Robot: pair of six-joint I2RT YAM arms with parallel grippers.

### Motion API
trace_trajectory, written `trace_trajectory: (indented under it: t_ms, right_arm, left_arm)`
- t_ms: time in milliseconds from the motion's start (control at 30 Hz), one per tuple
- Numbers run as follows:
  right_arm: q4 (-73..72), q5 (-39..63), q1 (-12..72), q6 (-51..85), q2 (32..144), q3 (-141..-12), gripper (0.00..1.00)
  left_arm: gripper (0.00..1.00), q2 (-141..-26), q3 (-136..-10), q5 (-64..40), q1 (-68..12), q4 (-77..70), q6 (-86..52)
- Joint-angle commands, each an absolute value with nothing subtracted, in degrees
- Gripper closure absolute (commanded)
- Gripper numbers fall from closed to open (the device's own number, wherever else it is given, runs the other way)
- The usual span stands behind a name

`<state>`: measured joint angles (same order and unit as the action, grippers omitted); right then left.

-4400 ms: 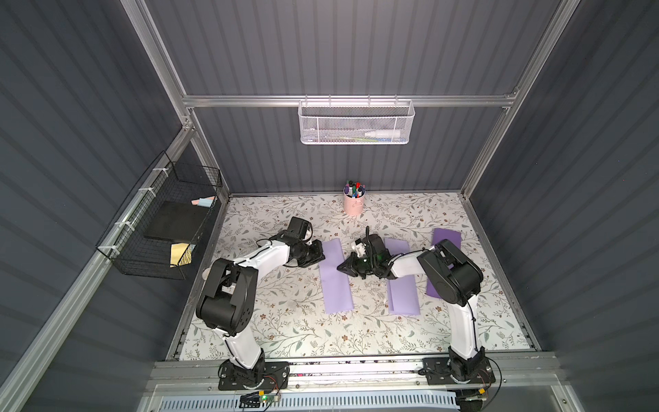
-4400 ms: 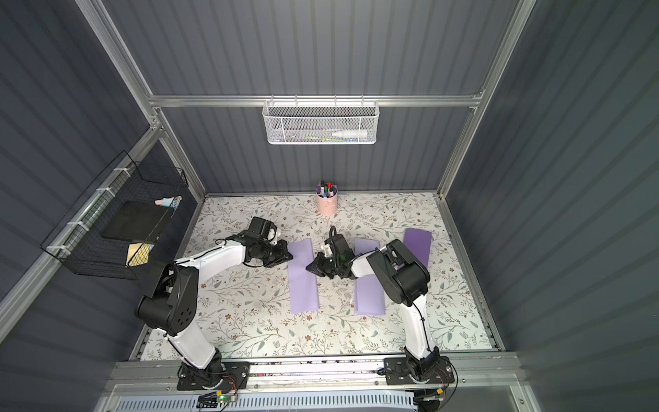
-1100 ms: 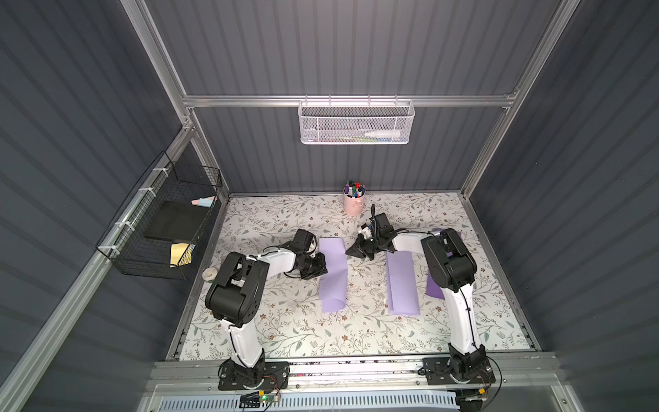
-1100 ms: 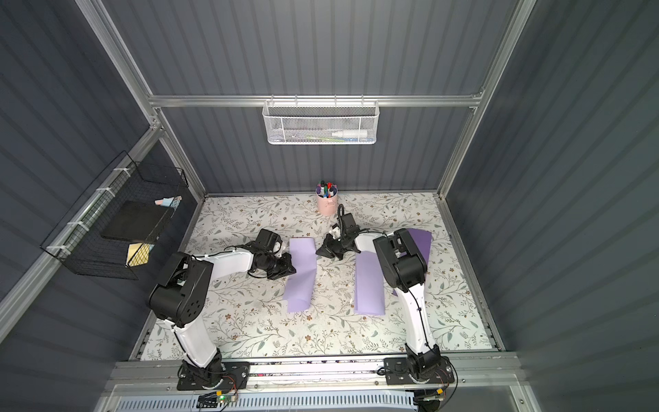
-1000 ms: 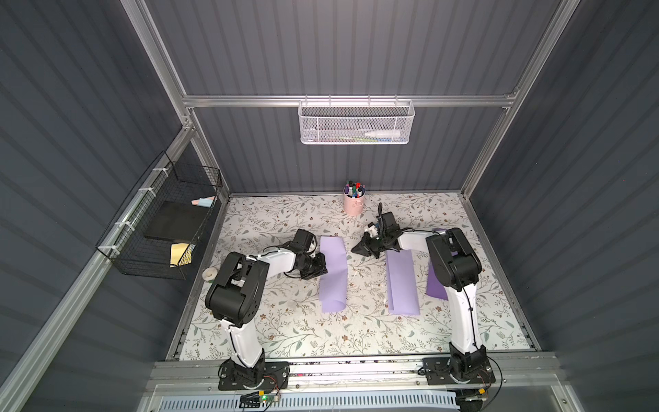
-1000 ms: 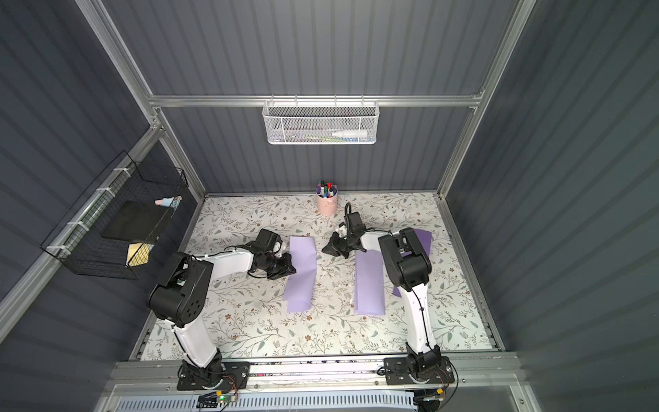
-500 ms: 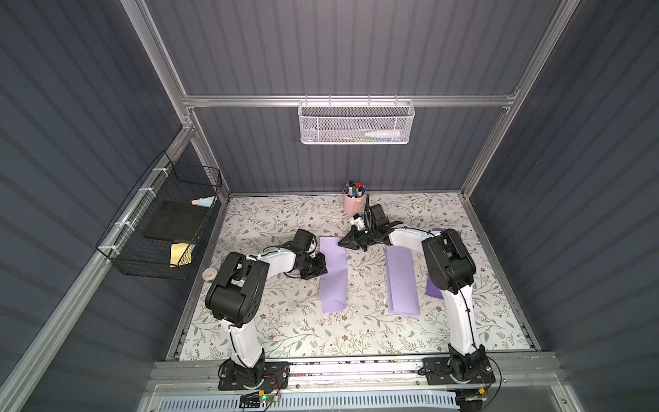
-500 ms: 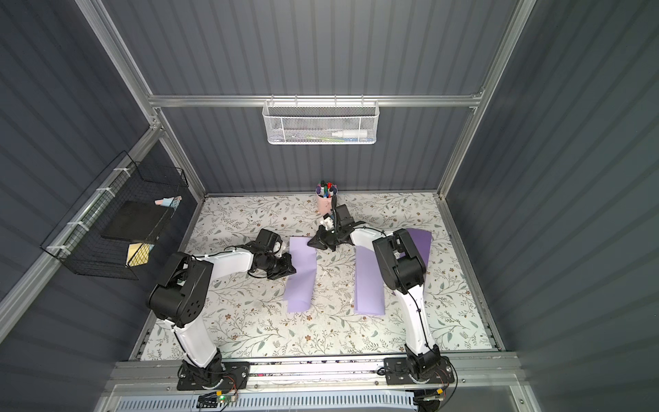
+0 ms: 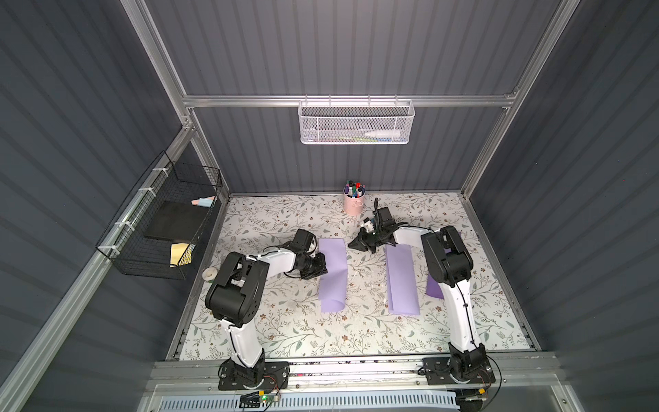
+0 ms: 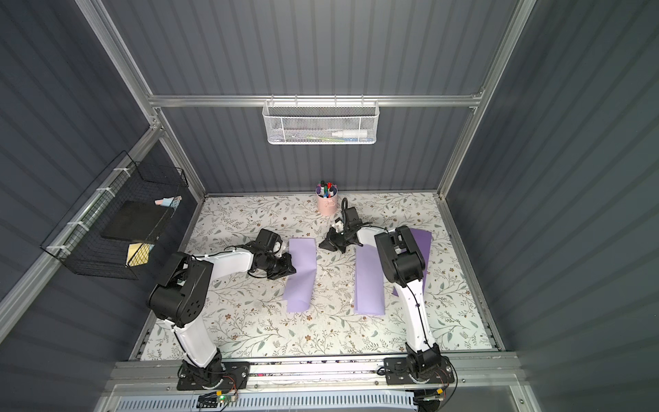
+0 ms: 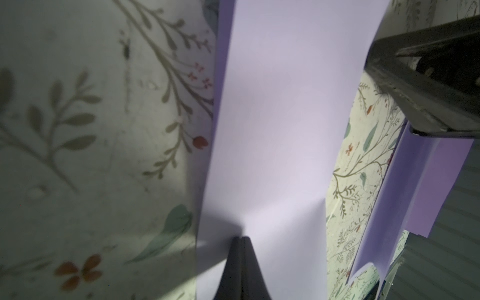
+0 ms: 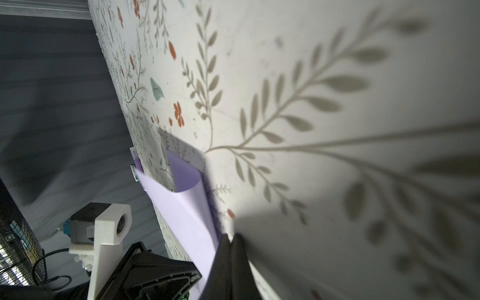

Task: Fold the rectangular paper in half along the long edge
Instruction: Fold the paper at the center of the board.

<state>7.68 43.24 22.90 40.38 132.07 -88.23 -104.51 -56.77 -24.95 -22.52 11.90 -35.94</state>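
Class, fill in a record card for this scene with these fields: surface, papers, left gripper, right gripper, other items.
surface: floral table
papers: three purple sheets; left sheet folded over, near end curling up; middle sheet lying flat; third sheet partly hidden
left gripper: shut, tip resting on the left sheet
right gripper: shut, tip beside the left sheet's far end, not on it
other items: pink pen cup at the back

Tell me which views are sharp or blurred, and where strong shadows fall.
Both top views: sharp, with an evenly lit floral mat. Left wrist view: the near mat is blurred; a dark shadow lies on the purple paper beside the left gripper. Right wrist view: the near mat is blurred too; a dark shadow spreads beside the right gripper.
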Motion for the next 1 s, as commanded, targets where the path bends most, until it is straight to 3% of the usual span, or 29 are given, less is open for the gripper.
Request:
trace_trajectory:
  t_ms: [0, 200, 533, 967]
  right_arm:
    - [12.18, 40.77, 20.84, 38.28, 129.66, -86.27, 1.00]
    - [11.63, 43.90, 23.84, 38.94, 127.92, -89.74, 1.00]
    - [12.62, 46.58, 30.12, 40.13, 135.43, -98.03, 1.00]
    - [16.05, 39.68, 26.75, 41.74, 138.82, -97.68, 1.00]
  left_arm:
    - [1.00, -106.55, -54.58, -20.16, -22.72, 19.14, -34.37]
    - [1.00, -106.96, -54.86, -20.22, -22.68, 19.07, -34.36]
    - [1.00, -107.04, -54.80, -20.13, -22.66, 19.05, -34.41]
    - [1.00, -106.65, -54.85, -20.00, -22.68, 19.85, -33.93]
